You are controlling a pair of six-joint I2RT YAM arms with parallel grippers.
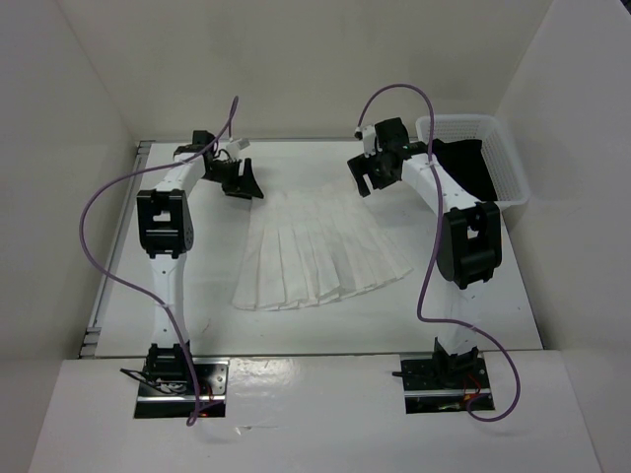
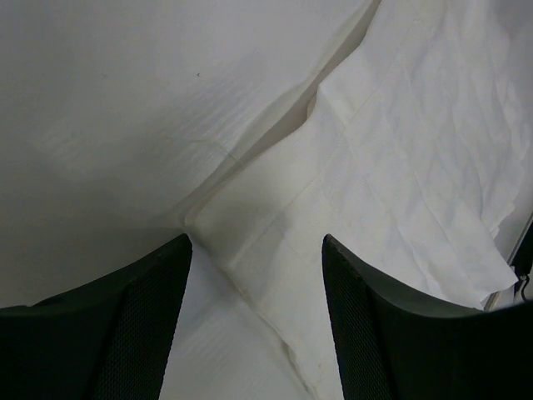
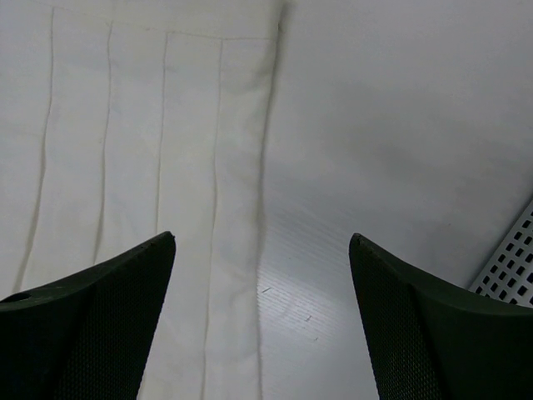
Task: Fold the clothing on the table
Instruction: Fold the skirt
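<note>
Near the far edge of the table [image 1: 187,296], my left gripper [image 1: 240,180] and right gripper [image 1: 367,177] gape empty above the limp, light clothing [image 1: 320,251], likely best pinched at its far corners.

No legible text, label, brand, number or sign in any of the three views; the clothing [image 1: 320,261] is plain white. The table [image 1: 212,317] and the mesh basket [image 1: 509,163] carry no readable marking.

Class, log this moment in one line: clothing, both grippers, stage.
clothing: spread unfolded on table | left gripper: open, at its far-left corner | right gripper: open, at its far-right edge | stage: nothing grasped
</note>
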